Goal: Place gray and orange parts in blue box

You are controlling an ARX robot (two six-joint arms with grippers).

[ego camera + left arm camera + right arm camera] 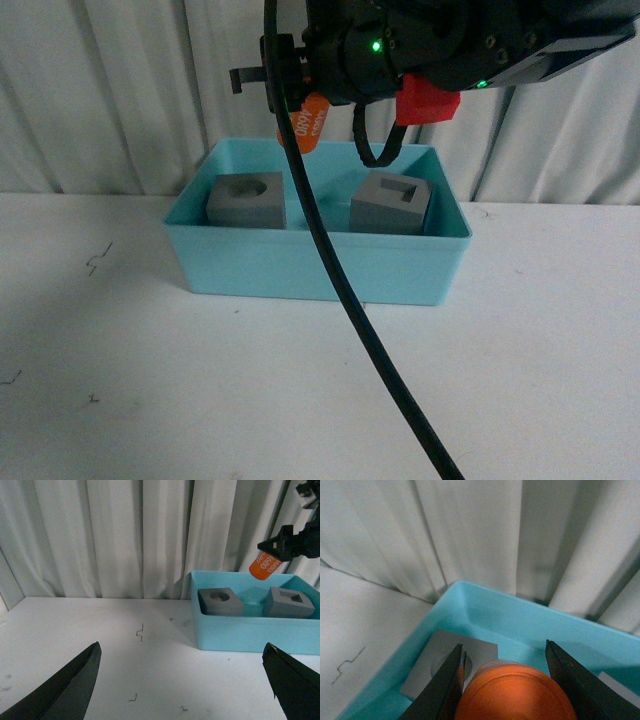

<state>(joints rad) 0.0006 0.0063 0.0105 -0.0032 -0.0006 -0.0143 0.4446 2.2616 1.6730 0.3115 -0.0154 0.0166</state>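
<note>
The blue box [300, 268] stands mid-table in the front view, holding both gray cubes: the one with a round hole [247, 199] on the left, the one with a rectangular hole [391, 202] on the right. My right gripper [300, 105] hangs above the box's back part, shut on the orange cylinder [306, 124] with white lettering. In the right wrist view the orange cylinder [512, 692] fills the space between the fingers [445, 690], over the round-hole cube [447, 662]. My left gripper [182, 667] is open over bare table, left of the blue box [250, 630].
A white curtain [120, 90] hangs behind the table. The right arm's black cable [350, 300] hangs down across the front of the box. Small dark marks [97, 258] dot the white tabletop.
</note>
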